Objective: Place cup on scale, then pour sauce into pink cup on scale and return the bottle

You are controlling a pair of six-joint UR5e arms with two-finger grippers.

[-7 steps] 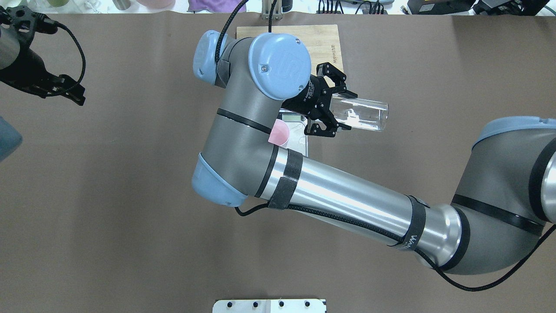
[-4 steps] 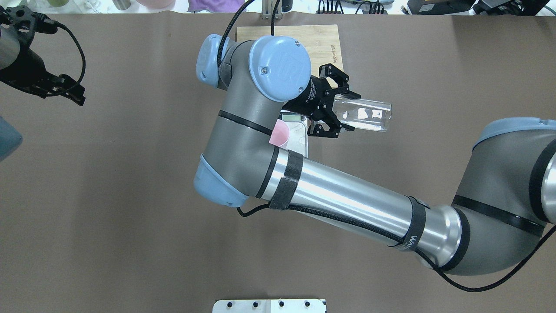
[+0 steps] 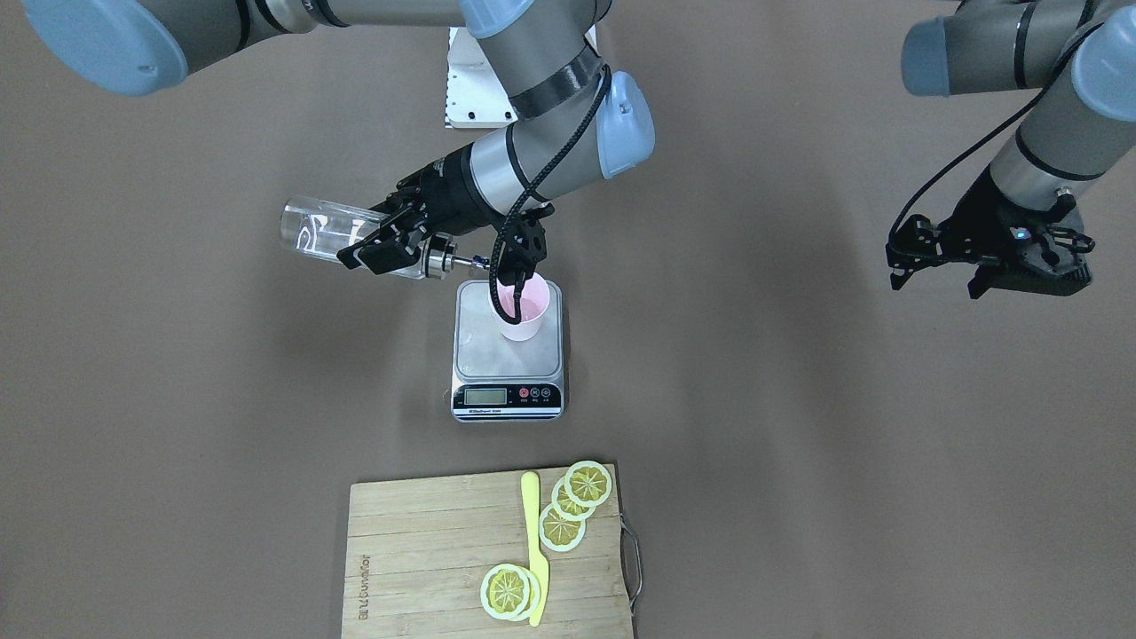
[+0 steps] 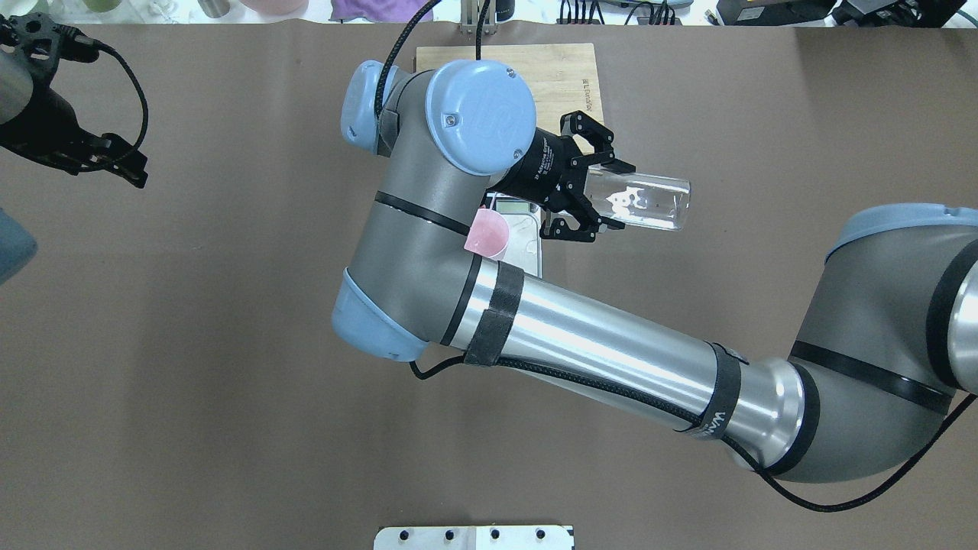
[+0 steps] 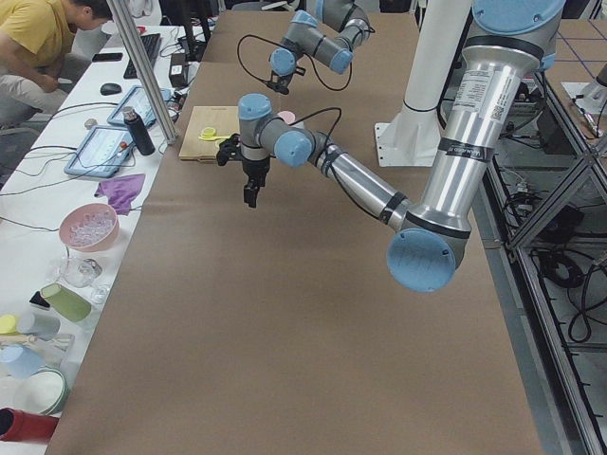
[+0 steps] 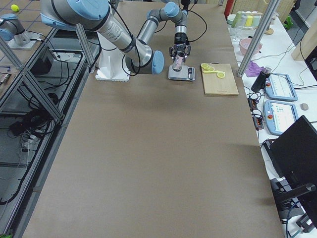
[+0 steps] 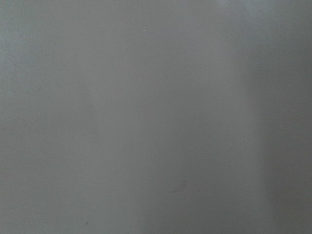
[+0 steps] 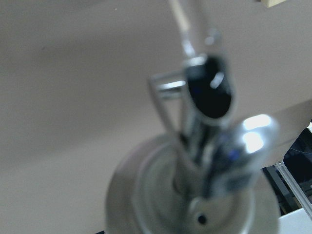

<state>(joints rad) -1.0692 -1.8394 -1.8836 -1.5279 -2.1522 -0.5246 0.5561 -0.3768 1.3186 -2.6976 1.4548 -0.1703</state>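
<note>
My right gripper [image 3: 390, 241] is shut on the clear glass bottle [image 3: 324, 231], held tipped nearly level. Its steel cap and thin spout [image 3: 466, 260] point at the rim of the pink cup [image 3: 522, 309]. The cup stands upright on the steel plate of the scale [image 3: 484, 355]. From overhead, the bottle [image 4: 649, 202] sticks out to the right of the right gripper [image 4: 584, 187], and the arm hides most of the cup [image 4: 487, 233] and the scale [image 4: 529, 248]. The right wrist view shows the blurred cap [image 8: 209, 97] and spout, with the table behind. My left gripper [image 4: 114, 160] hangs open and empty at the far left.
A wooden cutting board [image 3: 417, 550] with lemon slices [image 3: 568, 506] and a yellow knife [image 3: 532, 550] lies beyond the scale. Bowls, cups and tablets [image 5: 95, 152] line the operators' side table. A white base plate [image 4: 474, 537] sits at the table's near edge.
The right arm's wrist and elbow have shifted slightly left, so more of the cup shows. The bottle has edged a little right and the liquid inside has moved. The left arm is still.
</note>
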